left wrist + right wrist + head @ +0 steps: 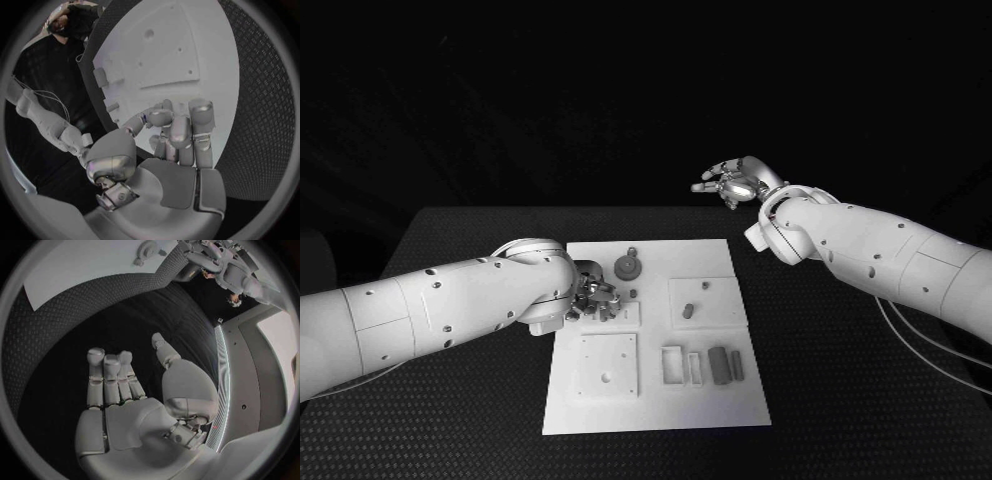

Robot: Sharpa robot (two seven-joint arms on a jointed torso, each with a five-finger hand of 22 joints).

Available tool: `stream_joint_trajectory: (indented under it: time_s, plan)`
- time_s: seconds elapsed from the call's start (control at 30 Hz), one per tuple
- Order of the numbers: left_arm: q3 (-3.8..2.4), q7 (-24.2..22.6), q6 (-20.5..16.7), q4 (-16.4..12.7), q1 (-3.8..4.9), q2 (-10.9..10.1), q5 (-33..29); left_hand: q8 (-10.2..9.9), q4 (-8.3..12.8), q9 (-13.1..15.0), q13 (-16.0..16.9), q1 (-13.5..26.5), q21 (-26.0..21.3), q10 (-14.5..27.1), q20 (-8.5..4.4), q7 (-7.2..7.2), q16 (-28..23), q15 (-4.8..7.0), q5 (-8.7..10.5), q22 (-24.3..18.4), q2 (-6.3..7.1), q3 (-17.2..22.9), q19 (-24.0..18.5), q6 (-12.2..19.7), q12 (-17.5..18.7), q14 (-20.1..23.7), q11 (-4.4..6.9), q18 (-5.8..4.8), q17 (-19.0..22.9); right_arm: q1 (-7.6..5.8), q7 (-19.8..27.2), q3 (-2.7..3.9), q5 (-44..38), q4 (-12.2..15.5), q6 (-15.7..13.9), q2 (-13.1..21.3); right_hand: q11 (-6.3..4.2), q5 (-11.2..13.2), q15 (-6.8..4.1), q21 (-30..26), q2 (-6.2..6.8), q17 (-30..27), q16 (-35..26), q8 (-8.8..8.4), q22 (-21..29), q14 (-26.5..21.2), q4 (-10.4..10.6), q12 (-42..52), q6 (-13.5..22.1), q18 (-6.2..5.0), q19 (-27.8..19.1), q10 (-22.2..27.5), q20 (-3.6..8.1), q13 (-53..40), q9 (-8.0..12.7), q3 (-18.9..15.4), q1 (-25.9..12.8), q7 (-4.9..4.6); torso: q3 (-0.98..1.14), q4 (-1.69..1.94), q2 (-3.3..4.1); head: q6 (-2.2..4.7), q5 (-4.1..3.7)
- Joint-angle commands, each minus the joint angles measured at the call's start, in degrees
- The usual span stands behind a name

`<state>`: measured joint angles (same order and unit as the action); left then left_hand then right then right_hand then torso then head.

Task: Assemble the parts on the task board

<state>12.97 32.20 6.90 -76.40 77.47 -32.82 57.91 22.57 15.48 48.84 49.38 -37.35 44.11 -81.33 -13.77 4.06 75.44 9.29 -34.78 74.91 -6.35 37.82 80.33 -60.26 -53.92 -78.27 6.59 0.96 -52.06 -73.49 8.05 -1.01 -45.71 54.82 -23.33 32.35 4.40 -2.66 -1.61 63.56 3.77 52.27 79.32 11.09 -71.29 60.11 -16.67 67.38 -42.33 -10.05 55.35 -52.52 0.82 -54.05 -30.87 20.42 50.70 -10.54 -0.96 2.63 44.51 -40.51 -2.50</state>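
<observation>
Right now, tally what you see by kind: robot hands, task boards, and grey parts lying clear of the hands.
Robot hands: 2, left robot hand, right robot hand.
Task board: 1.
Grey parts plainly visible: 6, round part, 2 pegs, cylinder, 2 longer parts.
Total: 9.

Task board (661, 400) was plain white, parts (720, 364) on it grey, table (877, 420) black with fine dotted weave, arms (430, 310) white, both hands (596, 297) silver.

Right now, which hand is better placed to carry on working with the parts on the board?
Left. The left hand is already down over the task board among the parts, fingers curled. The right hand is raised beyond the board's far edge, empty with fingers apart.
</observation>
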Motion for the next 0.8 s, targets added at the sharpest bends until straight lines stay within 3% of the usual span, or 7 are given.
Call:
stream_joint_trajectory:
  time_s: [0.03,0.8]
  plan:
    - [0.30,-0.2,2.9,-0.2,-0.47,0.0,-0.2,0.4,-0.7,0.1,0.0,-0.8,0.4,0.9,0.22,-5.65,0.2,2.05,-0.62,1.1,-0.95,1.8,0.2,-10.9,-0.3,2.5,1.26,1.87,0.1,0.02,0.1,0.04,-0.5,0.0,0.8,0.0,0.07,-0.1,-0.14,0.0,0.18,-0.1,0.2,0.37,0.0,-0.5,0.0,0.4,0.1,-4.95,-0.3,0.4,0.12,0.1,-0.1,-0.4,0.6,-0.43,-0.01,0.02,0.00,-0.05,-0.01]
    - [0.30,0.9,3.7,0.0,-0.45,-0.7,-3.7,0.4,-0.8,0.3,0.0,-0.5,0.5,1.0,0.33,-5.66,0.4,1.97,-0.89,1.1,-1.34,1.7,0.1,-10.8,-0.6,2.6,1.28,1.85,0.3,0.05,0.1,0.04,-0.6,-0.1,0.9,0.0,0.07,-0.1,-0.14,0.0,0.13,-0.1,0.2,0.36,0.0,-0.5,0.0,0.4,0.1,-4.95,-0.4,0.5,0.10,0.2,-0.1,-0.5,0.7,-0.44,-0.01,-0.01,0.01,-0.27,0.06]
